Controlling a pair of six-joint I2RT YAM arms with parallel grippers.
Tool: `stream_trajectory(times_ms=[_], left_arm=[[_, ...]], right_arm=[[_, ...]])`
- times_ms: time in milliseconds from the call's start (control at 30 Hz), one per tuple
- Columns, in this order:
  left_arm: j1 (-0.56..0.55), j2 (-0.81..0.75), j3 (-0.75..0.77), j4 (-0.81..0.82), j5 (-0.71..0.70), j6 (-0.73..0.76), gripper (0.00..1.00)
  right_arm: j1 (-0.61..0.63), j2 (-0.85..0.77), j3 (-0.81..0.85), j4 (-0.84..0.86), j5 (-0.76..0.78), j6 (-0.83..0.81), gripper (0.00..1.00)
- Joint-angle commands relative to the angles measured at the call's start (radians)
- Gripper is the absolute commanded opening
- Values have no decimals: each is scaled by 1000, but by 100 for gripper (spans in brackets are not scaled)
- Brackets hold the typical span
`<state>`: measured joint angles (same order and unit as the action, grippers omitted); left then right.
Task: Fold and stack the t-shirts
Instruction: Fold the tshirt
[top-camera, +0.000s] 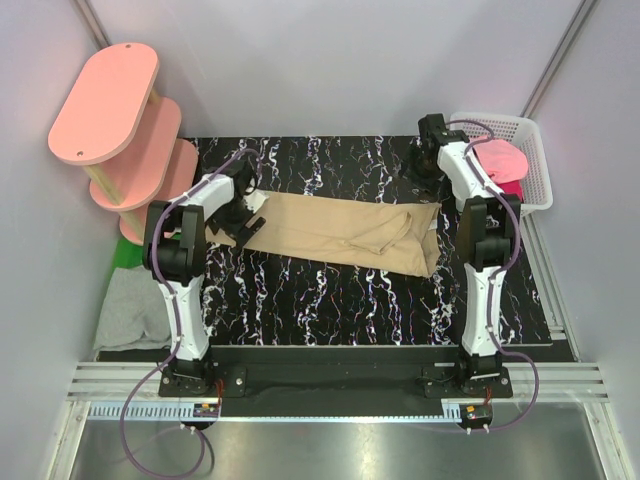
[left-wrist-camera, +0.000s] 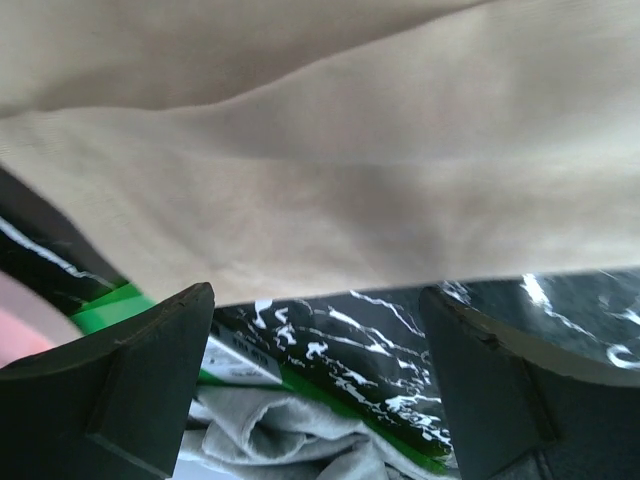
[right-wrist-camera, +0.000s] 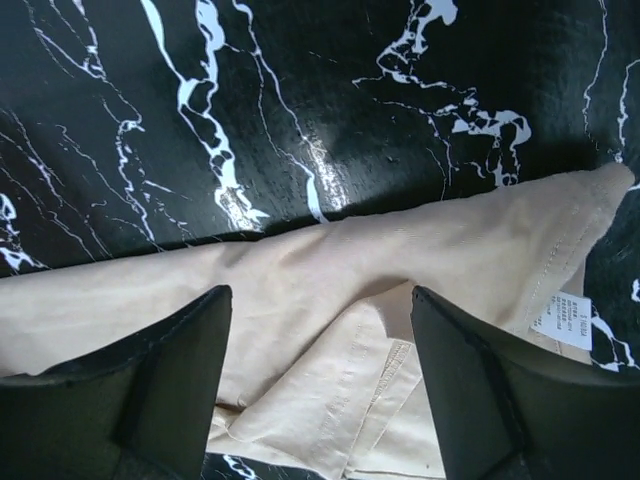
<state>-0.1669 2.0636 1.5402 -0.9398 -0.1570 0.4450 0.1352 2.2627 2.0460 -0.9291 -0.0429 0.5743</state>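
- We find the tan t-shirt (top-camera: 340, 235) lying folded lengthwise on the marbled surface (top-camera: 330, 300).
- Left claw (left-wrist-camera: 318, 295), over the shirt's left end: jaws wide apart, gripping nothing.
- Right claw (right-wrist-camera: 318, 300), over its right end: likewise.

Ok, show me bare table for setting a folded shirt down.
Widest bare patch: the marble table between the tan shirt and its near edge. Another strip lies behind the shirt. Crowded: the left edge with the grey shirt, the right by the basket.

Tan t-shirt (top-camera: 340, 230) — folded long — lies across the black marbled table (top-camera: 330, 300).
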Motion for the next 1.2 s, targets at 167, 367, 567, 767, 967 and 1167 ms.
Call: stream_trajectory(times_ms=[167,367,567,767,967,1167], left_arm=[[15,-40,18,39,-18,-3,89],[14,-59,31,38,-10,-15,89],[15,-60,23,38,-6,-25,89],[15,-74,15,36,0,-28,90],[15,-94,-3,38,4,-26,90],[15,-108,-3,38,7,-22,90]], right_arm=[[95,-381,-224,28,62,-57,73],[242,-546,-521,90,-23,-28,71],[291,-562,-668,162,-58,10,71],[291,-505,-695,193,-32,1,67],[291,-424,-652,213,-35,1,37],[291,-399,-623,211,-37,1,40]])
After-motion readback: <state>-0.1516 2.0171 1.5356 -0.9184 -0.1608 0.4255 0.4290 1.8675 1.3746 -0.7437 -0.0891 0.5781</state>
